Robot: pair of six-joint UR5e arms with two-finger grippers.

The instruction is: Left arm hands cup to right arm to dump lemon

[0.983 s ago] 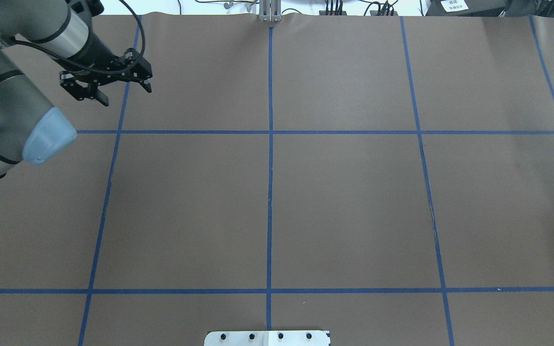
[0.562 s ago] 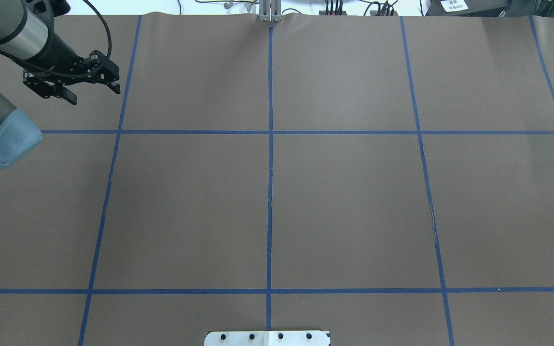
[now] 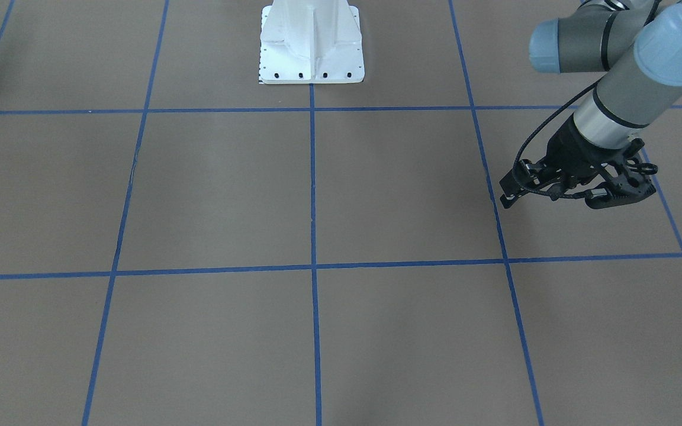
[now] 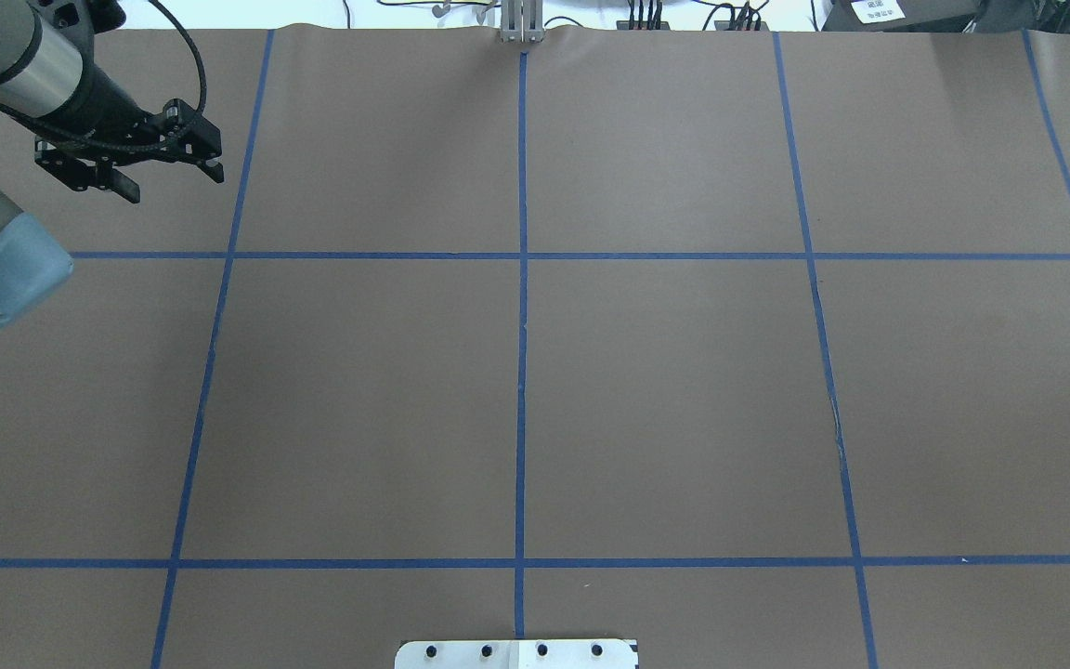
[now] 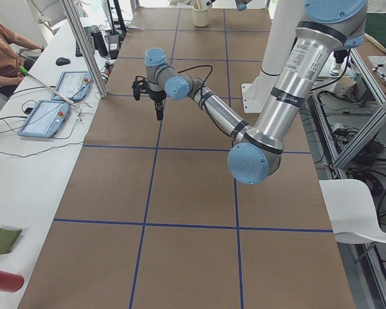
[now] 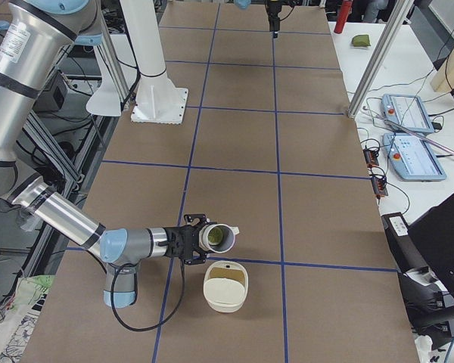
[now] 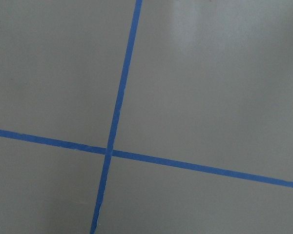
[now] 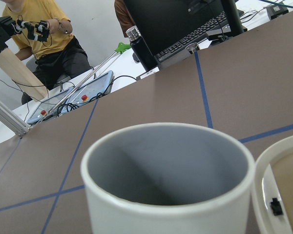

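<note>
I'm watching the left gripper (image 4: pixel 173 186) hanging over the far left part of the table (image 4: pixel 665 400), well apart from everything else. Its jaws are spread wide and it is carrying nothing. Its wrist camera is showing me only bare brown paper and crossing blue tape, so I'm judging its share of the job done.

Moving across to the right end, the right gripper (image 6: pixel 197 240) is reaching out low over the table with the cup (image 8: pixel 161 209) at its tip. The cup is held tilted, mouth still mostly up. This gripper is showing only in the side view, with its jaws closed on the cup. Inside the mouth I'm seeing a dark green patch that I'm taking for the lemon (image 6: pixel 216 237). The wrist view is showing only grey wall and shadow inside the cup, so I'm hedging on how deep it is sitting.

Just beside the cup, slightly nearer the table end, a cream bowl (image 6: pixel 225 302) is standing upright.

I'm reading this as the dump step under way. The next move is calling for more wrist roll, mouth downward, with the rim over the bowl if that is the target.
</note>
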